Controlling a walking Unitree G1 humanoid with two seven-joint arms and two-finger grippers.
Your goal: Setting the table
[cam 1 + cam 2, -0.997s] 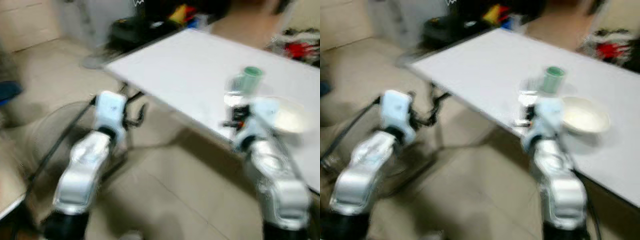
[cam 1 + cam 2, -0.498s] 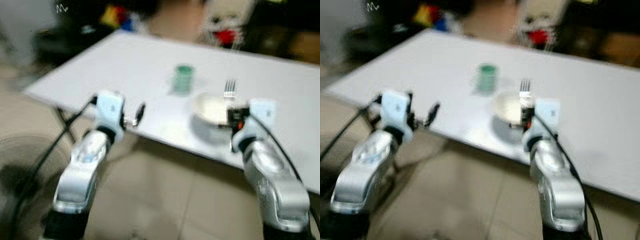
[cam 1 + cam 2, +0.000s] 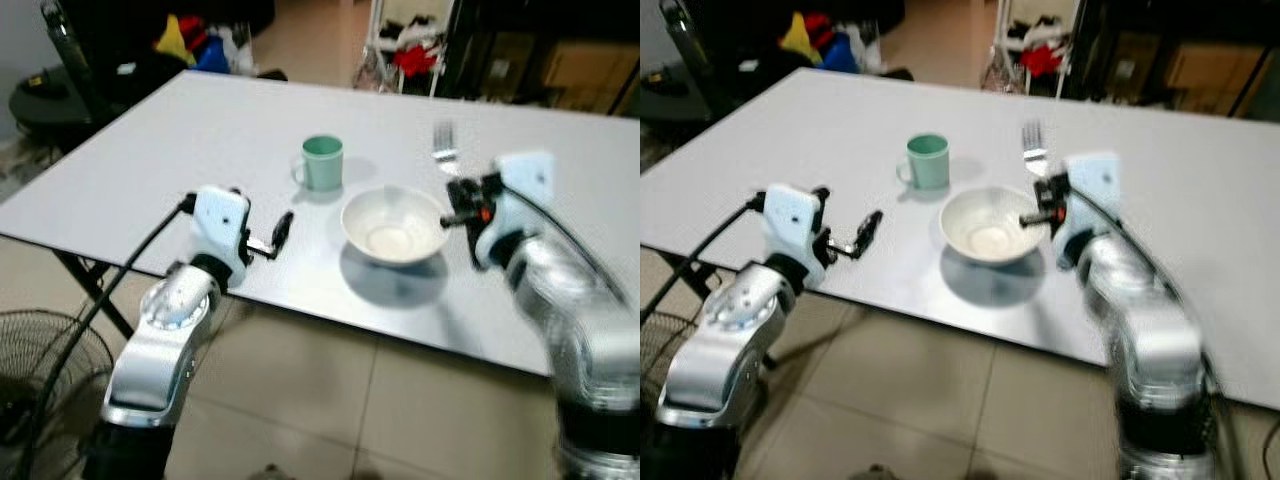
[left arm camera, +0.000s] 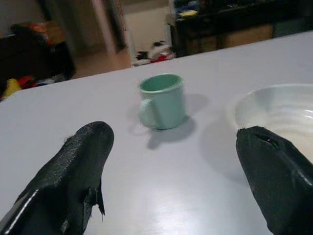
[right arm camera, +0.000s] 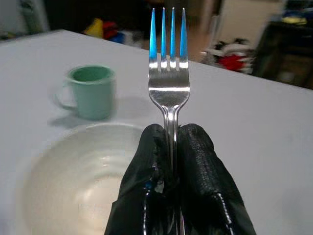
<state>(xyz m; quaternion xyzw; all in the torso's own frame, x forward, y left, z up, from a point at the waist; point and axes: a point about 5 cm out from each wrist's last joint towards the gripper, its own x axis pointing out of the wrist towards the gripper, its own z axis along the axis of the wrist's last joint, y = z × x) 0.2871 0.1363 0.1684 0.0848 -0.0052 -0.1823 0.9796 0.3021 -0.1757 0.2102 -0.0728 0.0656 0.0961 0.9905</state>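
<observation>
A white bowl (image 3: 393, 225) sits near the front edge of the grey table (image 3: 180, 130), with a green mug (image 3: 322, 162) just behind it to the left. My right gripper (image 3: 462, 205) is at the bowl's right rim, shut on a silver fork (image 3: 443, 148) whose tines point up and away. In the right wrist view the fork (image 5: 168, 83) stands up from between the black fingers (image 5: 195, 161), above the bowl (image 5: 73, 181). My left gripper (image 3: 280, 232) hovers open over the table's front edge, left of the bowl, with nothing between its fingers (image 4: 73, 171).
A floor fan (image 3: 40, 365) stands at the lower left beside the table leg. Dark bags and coloured clutter (image 3: 190, 40) lie beyond the table's far left corner. A rack with red items (image 3: 410, 55) stands behind the table. Tiled floor (image 3: 330, 400) lies in front.
The camera has swung round and steadied, so the table now lies squarely ahead. My right gripper still holds the fork beside the bowl. The left gripper stays open.
</observation>
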